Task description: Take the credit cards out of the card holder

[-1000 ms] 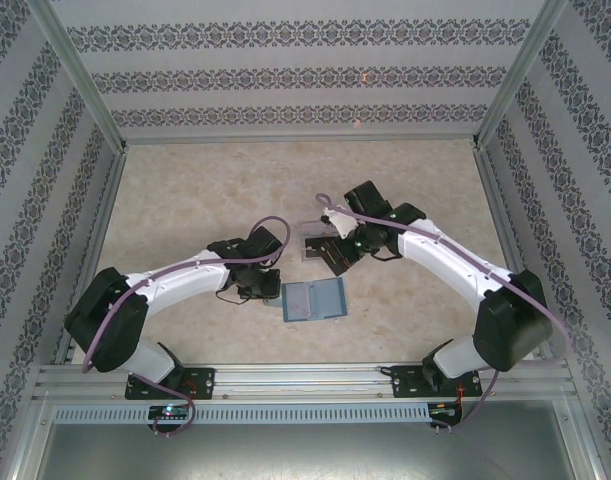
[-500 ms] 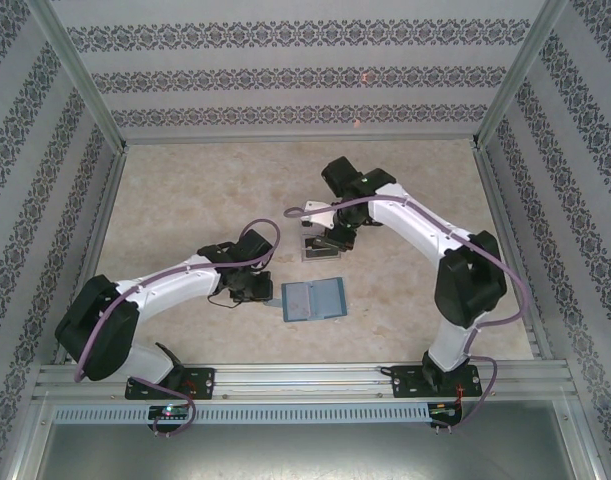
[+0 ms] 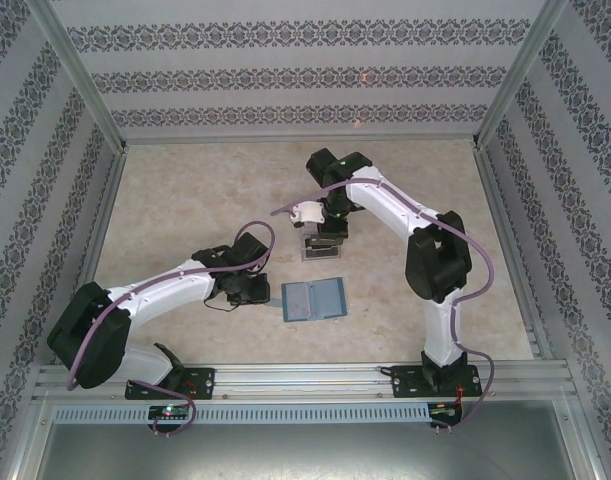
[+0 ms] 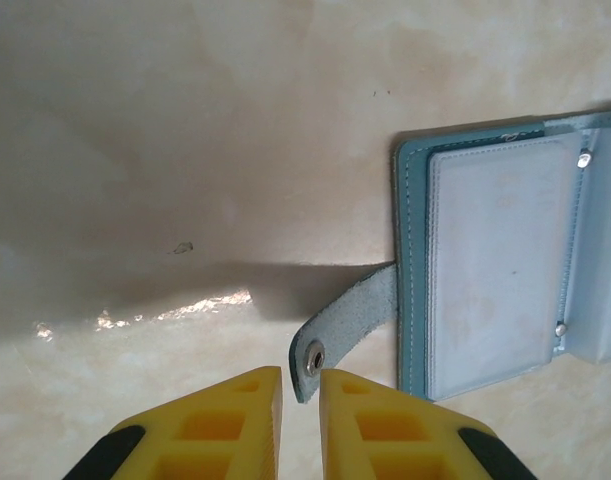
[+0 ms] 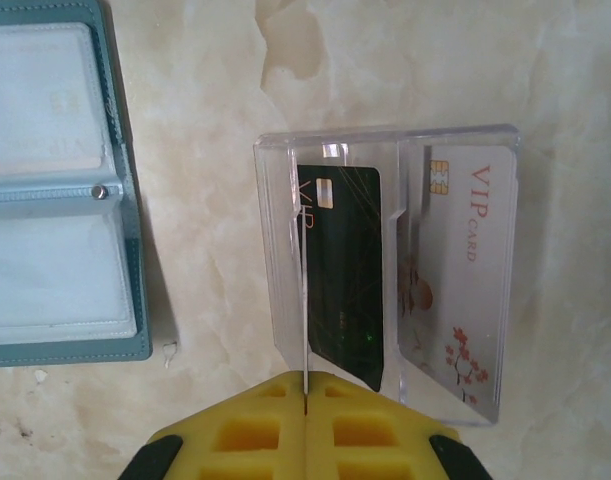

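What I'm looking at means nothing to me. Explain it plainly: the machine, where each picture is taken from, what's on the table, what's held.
Two robot arms, the left arm and the right arm, each end in a two-finger gripper. One picture looks down from above and behind them; the other two come from wrist cameras, so the yellow fingers there are each arm's own. On the table lie an open teal card holder and a clear tray holding a dark card and a white card. The right gripper is shut on a thin card seen edge-on at the tray. The left gripper is nearly closed at the tip of the holder's grey tab; whether it grips it is unclear.
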`<action>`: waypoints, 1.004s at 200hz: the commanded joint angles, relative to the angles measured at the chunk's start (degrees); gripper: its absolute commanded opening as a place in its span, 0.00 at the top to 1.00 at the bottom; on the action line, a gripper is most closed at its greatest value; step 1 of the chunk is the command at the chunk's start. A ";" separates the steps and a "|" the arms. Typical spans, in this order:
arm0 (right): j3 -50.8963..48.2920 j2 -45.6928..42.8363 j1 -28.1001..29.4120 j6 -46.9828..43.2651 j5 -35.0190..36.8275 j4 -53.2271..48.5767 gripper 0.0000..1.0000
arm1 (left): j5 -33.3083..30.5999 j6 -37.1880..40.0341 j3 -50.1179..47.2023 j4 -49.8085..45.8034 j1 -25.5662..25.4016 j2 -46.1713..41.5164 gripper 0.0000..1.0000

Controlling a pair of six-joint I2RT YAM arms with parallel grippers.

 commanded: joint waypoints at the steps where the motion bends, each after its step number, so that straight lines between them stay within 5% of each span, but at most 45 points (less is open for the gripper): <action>1: 2.65 1.64 0.60 -2.97 0.39 -3.37 1.00 | -1.07 -0.85 -0.77 -0.18 0.67 -0.96 0.83; 150: 4.54 7.75 0.64 -3.42 -5.08 -6.87 1.00 | -0.76 -0.23 -0.52 -0.57 0.85 0.98 0.83; 201: 5.59 7.63 0.41 -1.71 -3.72 -5.41 0.86 | -0.77 0.13 0.20 -0.90 0.93 1.59 0.83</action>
